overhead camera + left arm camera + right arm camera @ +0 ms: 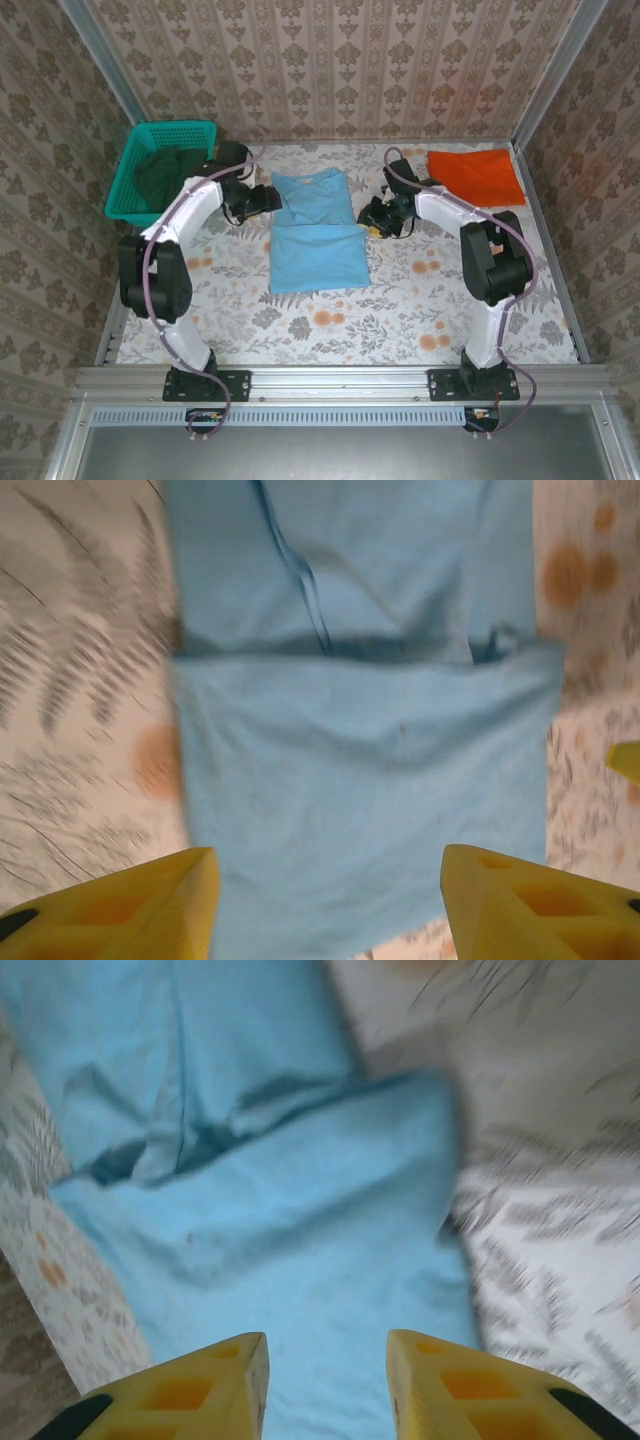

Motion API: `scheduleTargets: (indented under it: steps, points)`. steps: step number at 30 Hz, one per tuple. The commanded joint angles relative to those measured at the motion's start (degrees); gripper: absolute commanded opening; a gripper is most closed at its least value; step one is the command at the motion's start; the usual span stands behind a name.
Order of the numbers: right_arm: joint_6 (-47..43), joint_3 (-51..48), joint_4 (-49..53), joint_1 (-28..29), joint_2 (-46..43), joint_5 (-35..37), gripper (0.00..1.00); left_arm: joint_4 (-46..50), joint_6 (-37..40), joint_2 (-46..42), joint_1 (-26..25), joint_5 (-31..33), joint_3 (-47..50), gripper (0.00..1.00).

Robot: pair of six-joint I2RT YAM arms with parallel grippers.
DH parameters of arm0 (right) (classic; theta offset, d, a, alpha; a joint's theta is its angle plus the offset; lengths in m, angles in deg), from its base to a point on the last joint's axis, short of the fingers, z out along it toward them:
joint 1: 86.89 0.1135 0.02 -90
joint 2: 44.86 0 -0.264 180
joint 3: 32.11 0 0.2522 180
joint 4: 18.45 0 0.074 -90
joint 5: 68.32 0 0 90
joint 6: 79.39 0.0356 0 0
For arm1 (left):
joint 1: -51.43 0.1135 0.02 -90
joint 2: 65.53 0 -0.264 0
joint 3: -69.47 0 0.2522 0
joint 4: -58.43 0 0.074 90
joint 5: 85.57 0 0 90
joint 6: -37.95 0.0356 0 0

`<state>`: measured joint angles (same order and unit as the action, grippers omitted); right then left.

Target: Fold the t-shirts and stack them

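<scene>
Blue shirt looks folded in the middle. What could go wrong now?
The blue shirt has a rumpled fold edge in both wrist views, so the next fold may come out lumpy. The left end effector and right end effector are open right beside the cloth; they could snag it. The orange shirt lies apart in the back right corner, so stacking means a carry that might undo folds.

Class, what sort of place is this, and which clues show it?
Probably a robot test cell staged for laundry: two arms bolted to a metal rail, wallpapered panels, a green basket of clothes.
</scene>
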<state>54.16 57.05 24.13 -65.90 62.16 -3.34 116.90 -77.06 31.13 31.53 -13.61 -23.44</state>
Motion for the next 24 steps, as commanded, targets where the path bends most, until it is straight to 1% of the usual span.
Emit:
scheduleTargets:
  steps: [1,5,8,11,13,17,20,24]
  points:
    - [-2.13,-7.05,1.67,1.7,-5.18,0.98,0.45,5.49,-1.23,-2.73,-1.88,-2.12,8.52,0.62]
    - [-2.06,-16.28,0.12,2.24,-10.15,1.28,0.52,5.64,-4.6,-8.53,-1.2,-4.38,19.21,0.66]
    - [-1.98,-19.68,-0.51,2.57,-11.22,0.98,0.53,2.03,-8.52,-10.78,-0.27,-8.73,25.25,0.66]
    - [-1.09,-21.06,-1.96,2.83,-10.99,0.81,0.53,-3.23,-13.04,-10.94,0.26,-12.5,29.38,0.63]
    - [-0.67,-20.84,-2.84,3.4,-10.14,0.09,0.52,-4.5,-15.3,-10.18,0.3,-12.89,30.29,0.61]
    - [-0.16,-19.6,-2.96,4.32,-8.48,-0.11,0.48,-4.99,-17.13,-8.85,1.36,-11.4,30.79,0.57]
    - [0.77,-19.76,-4.14,4.41,-8.26,0.16,0.42,-7.78,-18.8,-7.36,2.53,-13.18,31.73,0.52]
    - [1.95,-19.66,-5.15,4.61,-7.24,-0.36,0.36,-9.84,-19.97,-5.26,2.56,-14.09,32.12,0.47]
